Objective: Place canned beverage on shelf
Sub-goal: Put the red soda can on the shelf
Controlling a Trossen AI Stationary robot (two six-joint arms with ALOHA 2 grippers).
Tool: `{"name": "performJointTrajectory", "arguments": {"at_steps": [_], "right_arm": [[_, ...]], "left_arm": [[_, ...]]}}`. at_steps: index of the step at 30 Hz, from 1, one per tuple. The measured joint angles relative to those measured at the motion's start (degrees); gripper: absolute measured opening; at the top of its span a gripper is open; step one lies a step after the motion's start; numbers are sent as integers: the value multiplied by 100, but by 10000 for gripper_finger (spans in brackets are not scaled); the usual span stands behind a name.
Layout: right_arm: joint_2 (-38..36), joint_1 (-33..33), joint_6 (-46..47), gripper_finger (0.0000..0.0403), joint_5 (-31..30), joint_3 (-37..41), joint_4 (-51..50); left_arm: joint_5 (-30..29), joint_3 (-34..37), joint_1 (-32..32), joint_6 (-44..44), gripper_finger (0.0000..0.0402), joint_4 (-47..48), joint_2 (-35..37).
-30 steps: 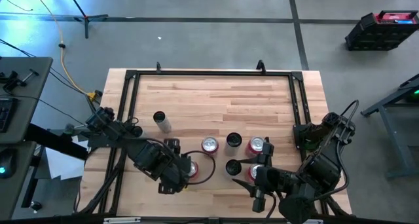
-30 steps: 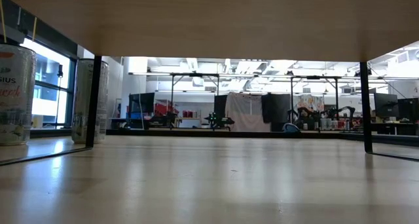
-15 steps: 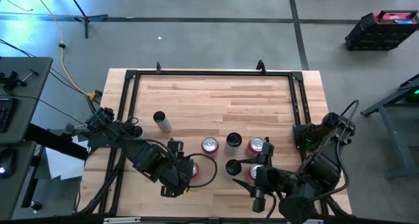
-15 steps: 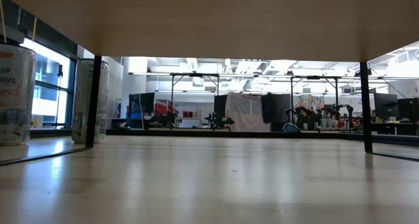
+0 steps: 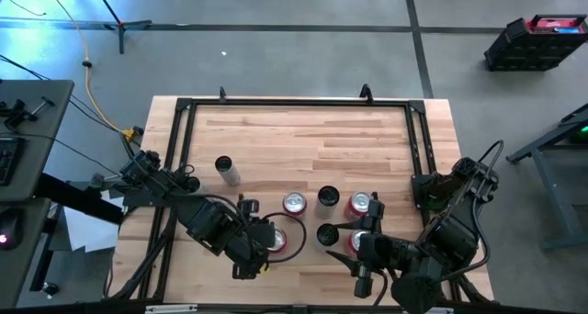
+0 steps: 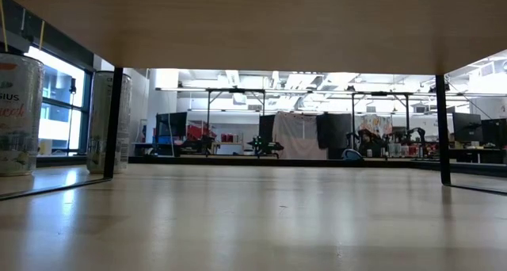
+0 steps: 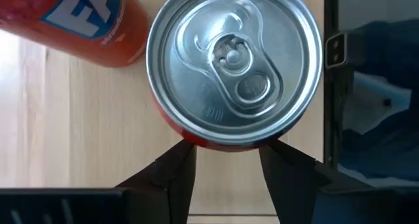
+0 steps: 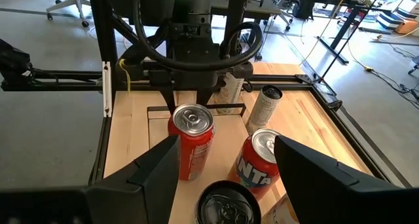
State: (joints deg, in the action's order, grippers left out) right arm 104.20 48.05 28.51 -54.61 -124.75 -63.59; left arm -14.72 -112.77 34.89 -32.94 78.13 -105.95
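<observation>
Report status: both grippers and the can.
Left gripper at near side of red can. Right gripper open, waiting front-right. Fanta can close beside the target.

We see a red can (image 7: 229,129) w/ plain silver top, black fingers (image 7: 173,175) at its near side. Beside it a 2nd red can (image 7: 85,21) w/ white letters outlined in blue. Tabletop (image 5: 312,140): pale wood, plank-striped, black tube frame. Right wrist view: red can (image 8: 258,166) w/ blue-white logo, and a black can top (image 8: 226,204). Low view: pale white cans (image 6: 17,112) w/ dark and red print, far left.
</observation>
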Motion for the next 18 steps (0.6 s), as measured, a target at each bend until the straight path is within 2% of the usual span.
{"name": "performJointTrajectory", "arguments": {"at_steps": [8,18], "right_arm": [[0,0,0,231,0,0,0],[0,0,2,231,0,0,0]], "left_arm": [[2,0,0,-439,137,-238,0],[334,0,34,-448,119,-133,0]]}}
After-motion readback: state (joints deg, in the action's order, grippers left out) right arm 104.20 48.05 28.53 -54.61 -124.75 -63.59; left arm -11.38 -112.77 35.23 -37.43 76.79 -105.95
